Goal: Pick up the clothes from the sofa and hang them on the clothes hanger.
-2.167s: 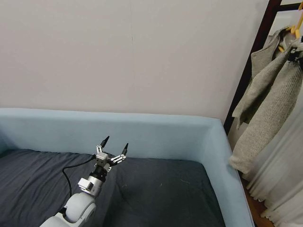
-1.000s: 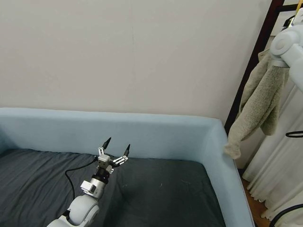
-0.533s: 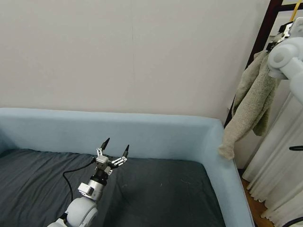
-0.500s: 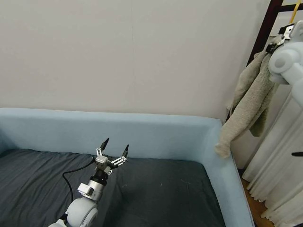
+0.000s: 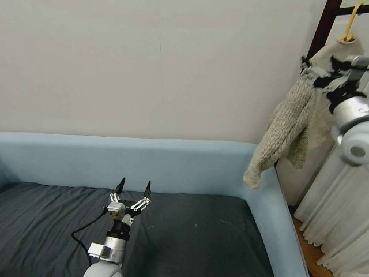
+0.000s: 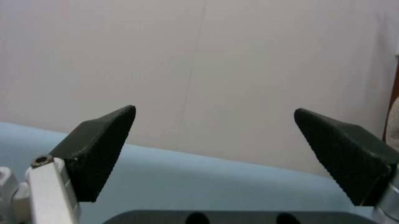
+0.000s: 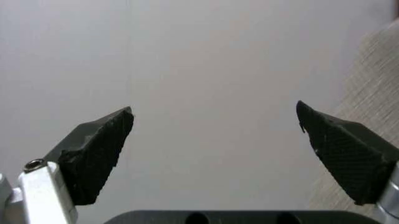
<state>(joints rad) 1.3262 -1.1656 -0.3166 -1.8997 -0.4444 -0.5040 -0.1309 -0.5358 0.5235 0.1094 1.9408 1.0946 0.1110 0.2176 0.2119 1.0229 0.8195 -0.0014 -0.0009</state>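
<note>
R claw [image 5: 326, 75] open by hung sweater [image 5: 287, 134]; L claw [image 5: 135, 186] over sofa [image 5: 190, 163].

One pale blue sofa [image 5: 190, 158] is standing against one plain wall [image 5: 161, 63], carrying one dark seat cushion [image 5: 202, 236]. One grey knitted garment [image 5: 291, 127] is hanging under one yellow hanger [image 5: 349, 26], beside one dark wooden post [image 5: 322, 26] and one white curtain [image 5: 337, 213]. Two claws are showing, the left claw [image 5: 135, 184] low over the cushion and the right claw [image 7: 214, 109] up by the garment, each spreading two black fingers, making four fingers in all
</note>
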